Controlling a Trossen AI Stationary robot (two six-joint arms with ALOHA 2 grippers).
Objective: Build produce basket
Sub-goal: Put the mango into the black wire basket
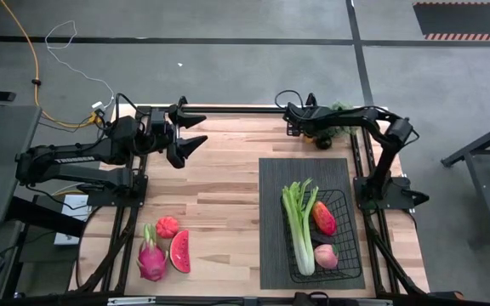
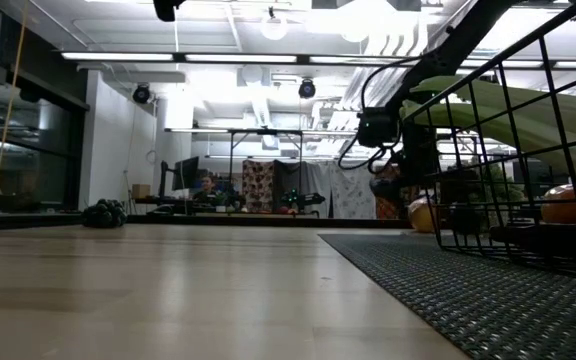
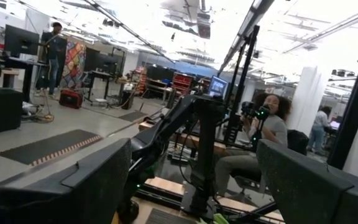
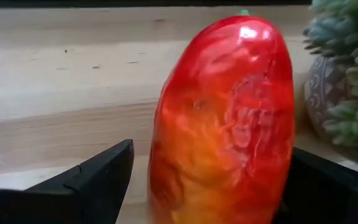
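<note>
A red-orange mango [image 4: 229, 118] lies on the wooden table near its far edge. My right gripper [image 4: 211, 155] comes down on it from above, open, one finger on each side; whether either finger touches it does not show. In the high view this gripper [image 1: 313, 134] is at the far edge, right of centre. The black wire basket [image 1: 347, 242] stands on a dark ribbed mat [image 1: 270, 212] at the near right. It holds a celery bunch [image 1: 298, 219], a red fruit [image 1: 324, 218] and a peach [image 1: 326, 256]. My left gripper [image 1: 198, 130] waits open, raised over the far left.
A pink dragon fruit [image 1: 151, 259], a watermelon slice [image 1: 179, 251] and a small red fruit [image 1: 168, 226] lie at the near left. A green spiky plant in a pot [image 4: 344, 56] stands close beside the mango. Dark grapes [image 2: 105, 213] show far off in the low view.
</note>
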